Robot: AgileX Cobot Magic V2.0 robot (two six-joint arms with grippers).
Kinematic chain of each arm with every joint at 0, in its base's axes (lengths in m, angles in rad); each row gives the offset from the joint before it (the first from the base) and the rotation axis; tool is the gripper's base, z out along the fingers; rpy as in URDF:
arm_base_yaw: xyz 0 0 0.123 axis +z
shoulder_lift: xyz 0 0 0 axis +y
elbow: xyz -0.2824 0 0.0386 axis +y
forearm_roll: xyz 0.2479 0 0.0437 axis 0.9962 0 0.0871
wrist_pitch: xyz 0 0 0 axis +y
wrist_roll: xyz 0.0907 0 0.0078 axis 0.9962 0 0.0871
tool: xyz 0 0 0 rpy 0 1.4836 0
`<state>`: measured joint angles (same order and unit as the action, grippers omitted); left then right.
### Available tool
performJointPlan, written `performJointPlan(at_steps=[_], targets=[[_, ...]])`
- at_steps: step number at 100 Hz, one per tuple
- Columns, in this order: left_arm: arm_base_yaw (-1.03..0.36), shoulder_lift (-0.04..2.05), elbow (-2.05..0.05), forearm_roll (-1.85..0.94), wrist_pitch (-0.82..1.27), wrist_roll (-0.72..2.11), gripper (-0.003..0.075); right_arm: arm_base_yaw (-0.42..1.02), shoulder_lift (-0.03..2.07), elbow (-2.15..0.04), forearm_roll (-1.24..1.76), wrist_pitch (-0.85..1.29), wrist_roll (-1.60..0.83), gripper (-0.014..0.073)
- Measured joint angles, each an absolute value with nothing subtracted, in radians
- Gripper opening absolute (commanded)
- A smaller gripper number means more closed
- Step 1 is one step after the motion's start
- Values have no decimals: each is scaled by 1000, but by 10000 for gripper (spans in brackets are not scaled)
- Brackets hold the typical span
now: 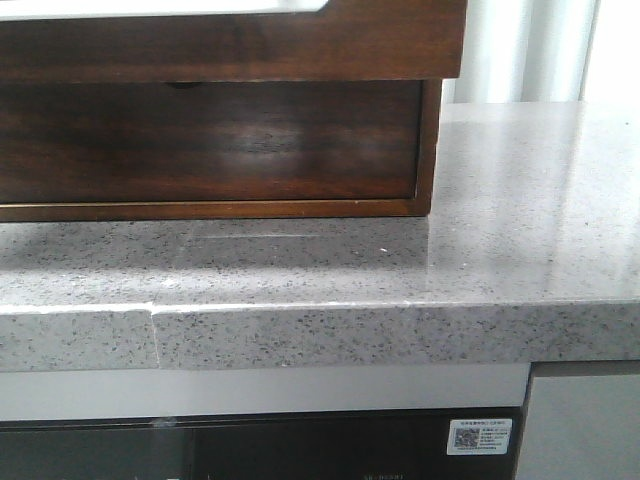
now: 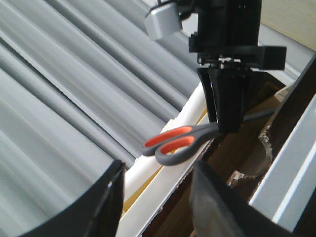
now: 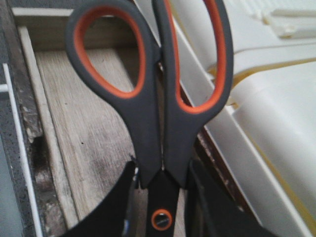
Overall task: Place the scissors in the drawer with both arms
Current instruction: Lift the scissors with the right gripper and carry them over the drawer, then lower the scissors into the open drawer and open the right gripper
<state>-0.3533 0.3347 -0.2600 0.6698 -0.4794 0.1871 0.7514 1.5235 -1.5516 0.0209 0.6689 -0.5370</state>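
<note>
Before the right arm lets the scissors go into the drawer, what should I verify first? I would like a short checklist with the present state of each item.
1. Grip: right tool is shut on the scissors at the blades, handles free: ok.
2. Drawer is open behind the scissors, its wooden floor showing: ok.
3. Left tool is open, holds nothing and is apart from the scissors: ok.
4. Height of the scissors above the drawer floor: cannot tell.
5. Scissors clear of the white plastic part beside the drawer: cannot tell.
</note>
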Motion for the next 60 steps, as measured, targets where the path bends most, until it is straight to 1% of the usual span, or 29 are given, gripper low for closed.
performJointPlan(at_steps=[23, 60], targets=[[-353, 335, -260, 670, -474, 187, 295, 751, 1588, -1552, 0, 666, -569, -66], [-353, 335, -260, 670, -474, 187, 295, 757, 1616, -1555, -46, 656, -579, -65]])
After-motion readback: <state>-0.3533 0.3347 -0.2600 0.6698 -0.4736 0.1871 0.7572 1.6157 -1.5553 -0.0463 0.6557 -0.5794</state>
